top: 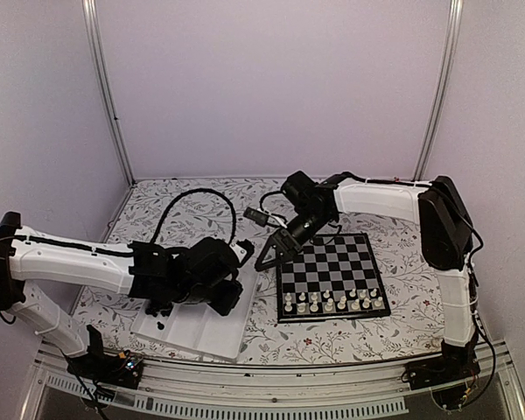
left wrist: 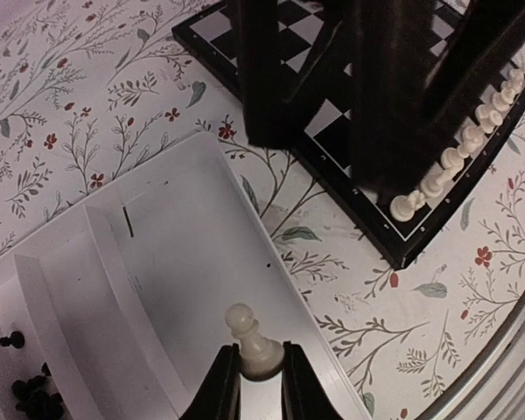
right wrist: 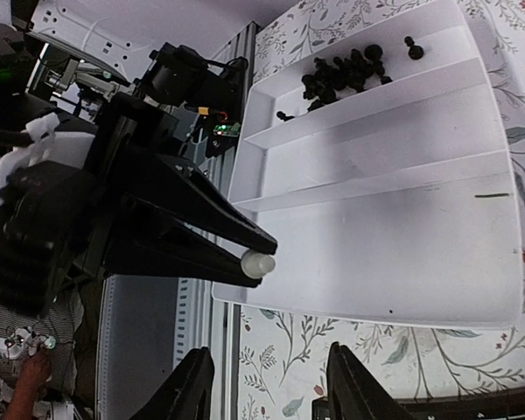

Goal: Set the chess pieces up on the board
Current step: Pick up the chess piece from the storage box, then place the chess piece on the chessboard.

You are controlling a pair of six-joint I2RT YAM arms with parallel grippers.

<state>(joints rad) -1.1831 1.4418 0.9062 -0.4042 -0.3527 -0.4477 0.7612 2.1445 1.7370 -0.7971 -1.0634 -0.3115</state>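
Observation:
My left gripper (left wrist: 261, 357) is shut on the base of a cream-white pawn (left wrist: 245, 325), holding it above the white tray's (left wrist: 184, 236) large compartment. From the right wrist the same pawn (right wrist: 256, 262) shows at the tips of the left fingers. My right gripper (right wrist: 267, 372) is open and empty, hovering between tray and board (top: 332, 258). Its dark fingers (left wrist: 385, 96) block much of the board (left wrist: 208, 42) in the left wrist view. Several white pieces (top: 332, 302) stand in the board's near rows. Black pieces (right wrist: 341, 74) lie in the tray's outer compartment.
The white tray (top: 192, 328) lies left of the board on the floral tablecloth (top: 394, 223). A black cable (top: 197, 197) loops behind the left arm. The metal rail (top: 271, 376) runs along the table's near edge.

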